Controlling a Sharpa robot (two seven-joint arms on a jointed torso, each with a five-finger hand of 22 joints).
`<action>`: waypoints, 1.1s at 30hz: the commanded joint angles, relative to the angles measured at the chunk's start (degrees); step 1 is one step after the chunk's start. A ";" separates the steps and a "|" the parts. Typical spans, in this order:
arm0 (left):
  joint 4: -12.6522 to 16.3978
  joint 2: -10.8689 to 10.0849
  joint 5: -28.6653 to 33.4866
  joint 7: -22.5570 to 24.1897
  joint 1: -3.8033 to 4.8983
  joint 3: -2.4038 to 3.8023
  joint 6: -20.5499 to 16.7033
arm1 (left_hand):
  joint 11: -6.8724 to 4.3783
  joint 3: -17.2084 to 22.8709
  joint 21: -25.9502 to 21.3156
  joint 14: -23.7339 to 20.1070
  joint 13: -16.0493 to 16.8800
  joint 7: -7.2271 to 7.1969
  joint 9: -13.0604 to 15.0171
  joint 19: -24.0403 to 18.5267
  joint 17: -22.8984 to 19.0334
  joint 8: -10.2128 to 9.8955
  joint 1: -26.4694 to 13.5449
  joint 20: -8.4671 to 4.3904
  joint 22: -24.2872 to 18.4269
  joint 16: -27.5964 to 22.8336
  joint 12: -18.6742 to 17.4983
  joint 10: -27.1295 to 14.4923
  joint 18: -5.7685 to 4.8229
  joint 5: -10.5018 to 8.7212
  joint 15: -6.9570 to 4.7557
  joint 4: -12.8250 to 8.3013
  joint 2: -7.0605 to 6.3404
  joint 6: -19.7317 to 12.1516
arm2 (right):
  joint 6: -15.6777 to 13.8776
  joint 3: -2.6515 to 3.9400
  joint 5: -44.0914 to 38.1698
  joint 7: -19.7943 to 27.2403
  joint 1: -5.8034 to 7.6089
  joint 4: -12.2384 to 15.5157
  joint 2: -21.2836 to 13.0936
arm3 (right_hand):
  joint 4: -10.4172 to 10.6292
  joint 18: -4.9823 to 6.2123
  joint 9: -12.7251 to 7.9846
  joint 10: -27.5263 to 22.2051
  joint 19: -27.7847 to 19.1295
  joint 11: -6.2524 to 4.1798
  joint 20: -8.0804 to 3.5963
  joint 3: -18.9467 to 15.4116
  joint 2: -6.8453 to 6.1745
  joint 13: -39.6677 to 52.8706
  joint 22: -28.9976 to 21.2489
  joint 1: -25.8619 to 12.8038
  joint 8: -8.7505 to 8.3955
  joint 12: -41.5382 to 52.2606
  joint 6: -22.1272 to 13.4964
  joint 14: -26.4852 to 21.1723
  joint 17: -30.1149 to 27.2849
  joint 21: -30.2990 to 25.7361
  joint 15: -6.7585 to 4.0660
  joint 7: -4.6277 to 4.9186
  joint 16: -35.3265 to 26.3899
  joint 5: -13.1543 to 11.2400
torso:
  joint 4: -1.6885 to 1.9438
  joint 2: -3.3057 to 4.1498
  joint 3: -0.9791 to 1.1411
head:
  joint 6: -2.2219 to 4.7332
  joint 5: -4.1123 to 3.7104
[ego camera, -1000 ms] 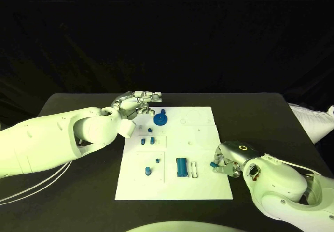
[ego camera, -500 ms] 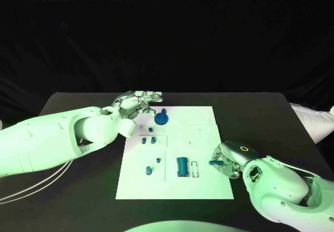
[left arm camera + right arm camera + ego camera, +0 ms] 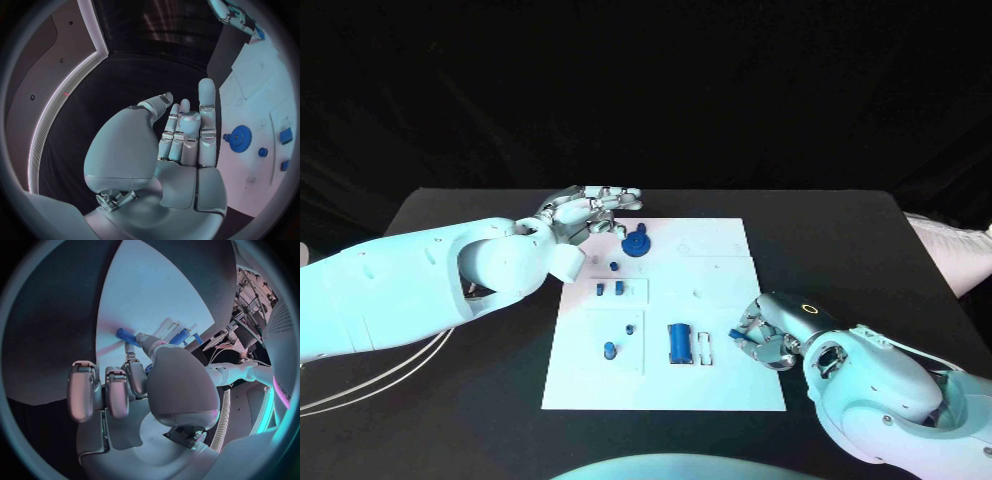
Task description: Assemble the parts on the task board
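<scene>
The white task board (image 3: 718, 290) lies mid-table. My left hand (image 3: 596, 210) hovers over its far left corner, fingers stretched out and holding nothing (image 3: 187, 140), just beyond the blue gear (image 3: 636, 244) (image 3: 238, 138). At the board's right edge my right hand (image 3: 764, 335) pinches a small blue peg (image 3: 737, 338) (image 3: 125, 333) between thumb and fingertip, high over the board beside the blue rectangular block (image 3: 679, 343). Other small blue parts (image 3: 609, 289) sit on the board's left half.
A small blue peg (image 3: 613, 267) and an oval blue piece (image 3: 609, 350) also lie on the board's left side. A narrow pale slot piece (image 3: 705, 345) sits right of the block. Black table (image 3: 473, 380) surrounds the board.
The right hand's fingers have shifted a little, bringing the pinched blue peg slightly further over the board. The left hand has stayed still.
</scene>
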 commanded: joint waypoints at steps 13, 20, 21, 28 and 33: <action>0.21 0.21 -0.78 0.18 0.03 0.03 1.76 | -0.04 -0.17 -0.41 -0.51 0.02 -0.02 0.08 -0.06 -0.08 0.21 -0.03 0.25 -0.08 0.28 0.17 -0.34 0.63 0.29 -0.03 -0.05 0.49 -0.52 | -8.50 0.45 17.16 -1.16 0.08 1.81 2.22 | 0.18 -0.65 2.76 1.27 1.55 -0.19 -0.64 -1.06 -0.66 4.48 2.42 -2.30 0.88 1.74 1.59 5.91 14.87 0.50 -0.35 -1.50 0.28 0.76 | 0.04 0.01 -0.03 | -0.21 -0.38; 0.40 0.22 -2.18 -0.03 0.03 0.03 2.52 | -0.03 -0.19 -0.43 -0.54 0.01 0.00 0.08 -0.07 -0.12 0.24 -0.03 0.25 -0.09 0.28 0.22 -0.38 0.64 0.28 -0.03 -0.07 0.50 -0.54 | -6.15 0.46 20.76 -1.93 0.18 0.92 3.01 | 0.03 -0.67 3.48 1.33 1.59 -0.33 -0.77 -2.19 -0.75 4.68 2.49 -3.31 1.16 1.85 1.94 5.90 14.82 0.54 -0.48 -1.66 0.24 2.08 | 0.07 0.00 -0.04 | -0.24 -0.35; 0.40 0.22 -2.20 -0.04 0.03 0.03 2.53 | -0.03 -0.19 -0.43 -0.54 0.01 0.00 0.08 -0.07 -0.12 0.24 -0.03 0.25 -0.09 0.28 0.22 -0.38 0.64 0.28 -0.03 -0.07 0.50 -0.54 | -6.02 0.46 20.85 -1.95 0.18 0.89 3.04 | 0.04 -0.67 3.50 1.33 1.59 -0.33 -0.77 -2.23 -0.76 4.68 2.50 -3.36 1.17 1.85 1.94 5.90 14.82 0.55 -0.48 -1.66 0.24 2.11 | 0.06 0.00 -0.03 | -0.23 -0.36; 0.41 0.23 -2.42 -0.25 0.03 0.04 2.86 | -0.03 -0.19 -0.43 -0.54 0.01 0.00 0.08 -0.07 -0.12 0.24 -0.03 0.25 -0.09 0.28 0.22 -0.38 0.64 0.28 -0.03 -0.07 0.50 -0.54 | -2.67 0.44 21.88 -2.49 0.22 -0.28 4.15 | 0.10 -0.67 3.86 1.30 1.59 -0.39 -0.81 -2.84 -0.58 4.68 2.53 -3.89 1.30 1.75 2.10 5.87 14.67 0.56 -0.52 -1.75 0.13 2.61 | 0.10 0.03 0.10 | -0.25 -0.27; 0.41 0.24 -2.45 -0.32 0.04 0.04 2.93 | -0.03 -0.19 -0.43 -0.54 0.01 0.00 0.08 -0.07 -0.12 0.24 -0.03 0.25 -0.09 0.28 0.22 -0.38 0.64 0.28 -0.03 -0.07 0.50 -0.54 | -2.04 0.43 21.56 -2.58 0.22 -0.91 4.57 | 0.49 -0.67 4.19 1.32 1.56 -0.39 -0.83 -3.60 -0.30 4.75 2.50 -4.75 1.35 1.77 2.11 5.85 14.62 0.53 -0.54 -1.76 0.09 2.55 | 0.03 0.00 0.05 | -0.25 -0.23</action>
